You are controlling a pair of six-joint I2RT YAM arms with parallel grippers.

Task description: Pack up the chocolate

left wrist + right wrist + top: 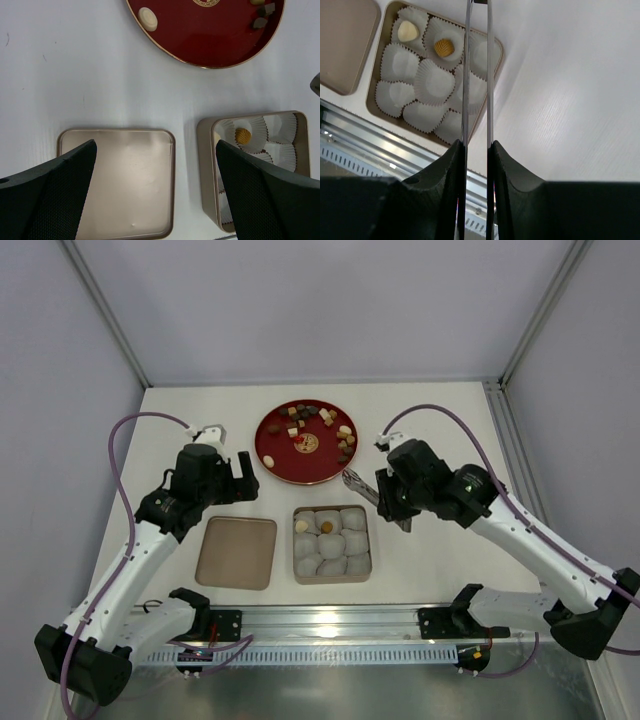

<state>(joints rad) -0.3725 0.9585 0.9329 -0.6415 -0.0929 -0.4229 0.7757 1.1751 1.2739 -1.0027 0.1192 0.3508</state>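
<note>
Several small dark brown, tan and cream chocolates (318, 420) lie on a round red plate (275, 455). A square tin (297, 578) holds white paper cups; a cream chocolate (407, 31) and a tan one (443, 47) sit in two far cups. My right gripper (390, 503) is shut on metal tongs (357, 486), whose tips point at the plate's right edge, above the tin's far right corner. The tong tips are out of the right wrist view (476, 145). My left gripper (243, 476) is open and empty, hovering over the table near the lid's far edge.
The flat tan tin lid (236, 552) lies left of the tin, also in the left wrist view (125, 185). A metal rail (330, 620) runs along the near edge. White walls enclose the table on three sides.
</note>
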